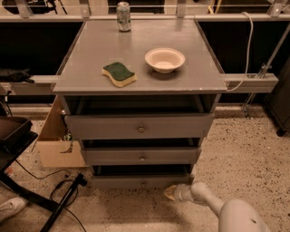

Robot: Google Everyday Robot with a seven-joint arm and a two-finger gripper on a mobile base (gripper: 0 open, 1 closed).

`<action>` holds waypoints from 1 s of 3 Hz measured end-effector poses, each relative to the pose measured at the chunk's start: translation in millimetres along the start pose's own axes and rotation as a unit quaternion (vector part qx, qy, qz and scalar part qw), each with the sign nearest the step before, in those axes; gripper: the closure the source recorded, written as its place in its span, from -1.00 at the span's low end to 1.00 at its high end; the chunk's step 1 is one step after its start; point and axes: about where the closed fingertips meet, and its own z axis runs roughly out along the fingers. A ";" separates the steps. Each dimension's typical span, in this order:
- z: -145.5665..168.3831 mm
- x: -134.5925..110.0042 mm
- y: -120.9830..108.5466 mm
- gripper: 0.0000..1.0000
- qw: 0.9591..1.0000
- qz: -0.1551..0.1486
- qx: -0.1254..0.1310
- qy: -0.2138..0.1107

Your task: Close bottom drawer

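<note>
The bottom drawer (142,181) is the lowest and narrowest grey front of the three, with a small round knob (143,184) at its centre. It stands a little out from the cabinet, with a dark gap above it. My gripper (170,192) is low by the floor, at the drawer front's lower right corner, on a white arm coming in from the bottom right. I cannot tell whether it touches the drawer.
The middle drawer (142,156) and top drawer (140,126) also stand out. On the cabinet top are a sponge (118,74), a bowl (164,59) and a can (123,10). A cardboard box (58,147) and cables lie left; a rail (251,83) lies right.
</note>
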 end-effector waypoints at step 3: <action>0.1 0.0 0.1 -0.30 1.000 0.000 0.000 0.000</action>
